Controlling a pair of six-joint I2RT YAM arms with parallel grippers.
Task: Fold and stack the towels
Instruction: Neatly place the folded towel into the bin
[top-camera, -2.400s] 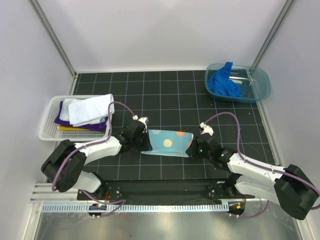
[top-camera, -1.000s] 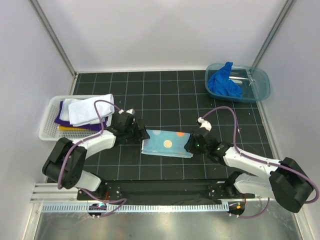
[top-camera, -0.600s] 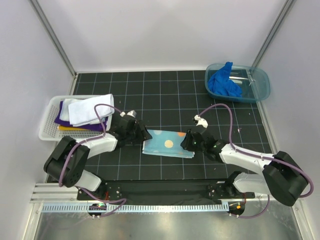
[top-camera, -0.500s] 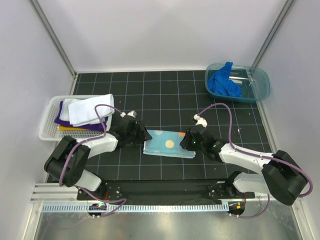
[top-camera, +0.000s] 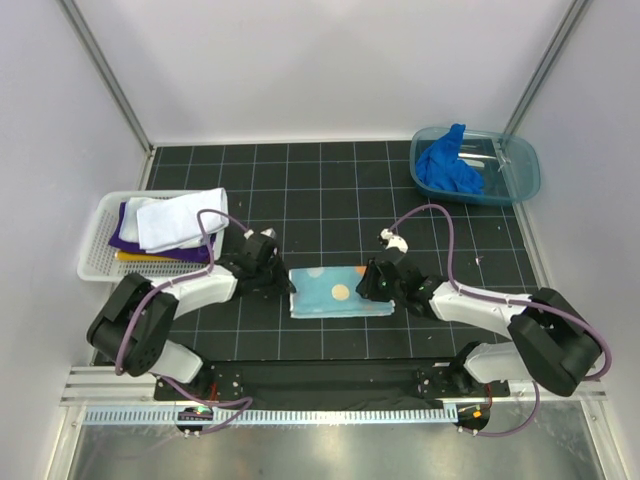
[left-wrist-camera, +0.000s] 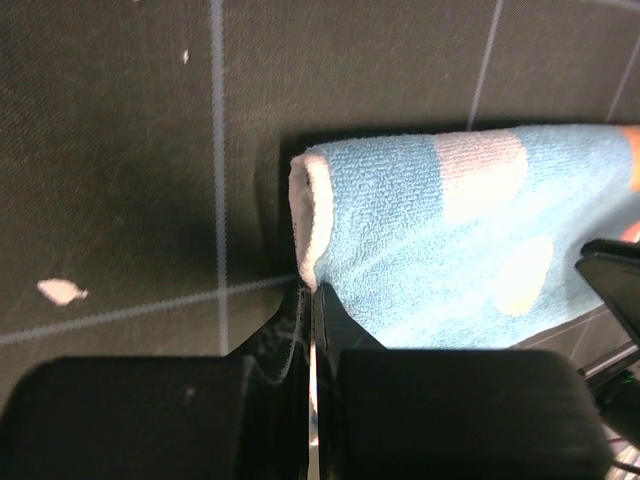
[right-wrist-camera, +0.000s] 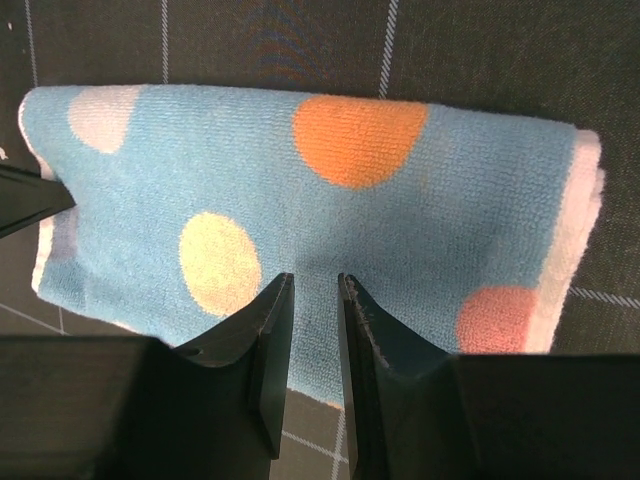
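Observation:
A folded light blue towel with orange and yellow spots (top-camera: 340, 292) (left-wrist-camera: 450, 230) (right-wrist-camera: 330, 190) lies flat on the black mat between the arms. My left gripper (top-camera: 288, 287) (left-wrist-camera: 312, 290) is shut, and its tips touch the towel's white folded left edge. My right gripper (top-camera: 372, 285) (right-wrist-camera: 313, 285) is over the towel's right part, about midway between its front and back edges. Its jaws stand a narrow gap apart, with towel surface showing between them. A white towel (top-camera: 180, 220) tops purple (top-camera: 125, 238) and yellow (top-camera: 135, 257) towels in the basket. A bright blue towel (top-camera: 447, 165) lies crumpled in the tub.
The white mesh basket (top-camera: 95, 245) stands at the left edge of the mat. The translucent teal tub (top-camera: 520, 185) sits at the back right. Grey walls and metal posts close in the sides and back. Both arms' cables loop above the mat.
The left gripper has closed at the towel's left edge, which shifted slightly right. The right gripper has slid left over the towel.

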